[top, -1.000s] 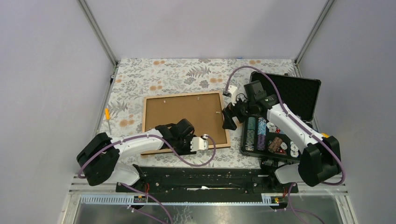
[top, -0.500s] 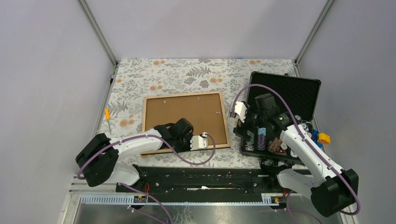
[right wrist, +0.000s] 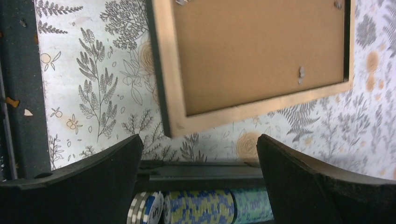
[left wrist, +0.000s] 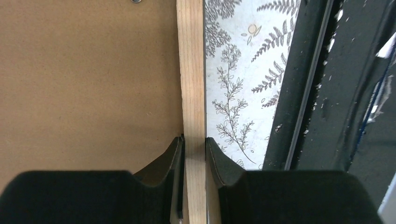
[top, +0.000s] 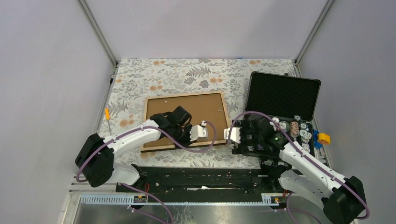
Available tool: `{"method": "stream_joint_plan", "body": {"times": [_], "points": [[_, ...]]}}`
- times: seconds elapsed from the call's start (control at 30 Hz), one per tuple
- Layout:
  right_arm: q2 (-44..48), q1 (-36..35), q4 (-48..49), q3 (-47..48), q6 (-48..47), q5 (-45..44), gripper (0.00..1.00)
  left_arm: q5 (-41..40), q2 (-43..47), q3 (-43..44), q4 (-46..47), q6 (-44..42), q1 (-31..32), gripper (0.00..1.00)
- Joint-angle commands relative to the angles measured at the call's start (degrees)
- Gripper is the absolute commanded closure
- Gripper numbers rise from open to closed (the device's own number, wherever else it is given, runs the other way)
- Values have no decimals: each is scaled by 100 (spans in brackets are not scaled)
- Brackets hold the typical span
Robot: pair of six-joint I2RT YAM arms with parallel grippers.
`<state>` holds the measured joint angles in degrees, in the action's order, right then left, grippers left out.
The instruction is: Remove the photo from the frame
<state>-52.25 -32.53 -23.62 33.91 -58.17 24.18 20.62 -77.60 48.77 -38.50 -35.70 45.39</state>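
**A:** Centre of the top view: the frame lies back-up on the floral tabletop, brown board showing inside a light wood edge.

**B:** And the left hand has hold of it. Its wrist view shows both fingers pinched on that wood edge, one on the board side, one on the outer side next to the cloth.

**A:** Which edge?

**B:** The one at the bottom of the top view, nearest the black rail, near its middle.

**A:** And the photo?

**B:** Can't be seen — only the back of the frame faces the cameras.

**A:** Over to the right hand.

**B:** Jaws wide apart, nothing between them. It hangs just right of the frame's lower right corner, apart from it, by the left side of the black case.

**A:** That case sits at the right of the top view, lid raised, foam lining showing.

**B:** Stacks of poker chips in it — blue and white ones at the bottom of the right wrist view.

**A:** Small metal tabs sit along the board's rim.
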Motion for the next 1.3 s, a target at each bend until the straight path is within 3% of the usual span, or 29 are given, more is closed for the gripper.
{"method": "stream_joint_plan", "body": {"times": [0.0,0.5,0.6,0.87,1.03,1.1,1.17,1.27], "points": [[258,-538,1038,-362,-145,-625,0,733,85,702,-62,-110,-260,100],[-393,-1648,3212,-1082,-486,-2253,0,1378,88,1077,-433,-189,-423,100],[-406,-1775,3626,-1300,-700,-2378,4,1523,117,1140,-531,-229,-467,100],[-642,-2041,3950,-1280,-792,-2595,22,1837,156,1321,-749,-172,-525,100],[-651,-2050,3700,-1049,-654,-2577,45,1922,269,1463,-787,40,-614,100],[-651,-2055,3376,-910,-575,-2506,53,1823,343,1554,-765,229,-618,86],[-645,-2055,3070,-748,-427,-2437,62,1689,431,1681,-773,496,-646,55],[-641,-2052,2658,-514,-178,-2436,70,1489,747,1797,-815,733,-687,40]]}}
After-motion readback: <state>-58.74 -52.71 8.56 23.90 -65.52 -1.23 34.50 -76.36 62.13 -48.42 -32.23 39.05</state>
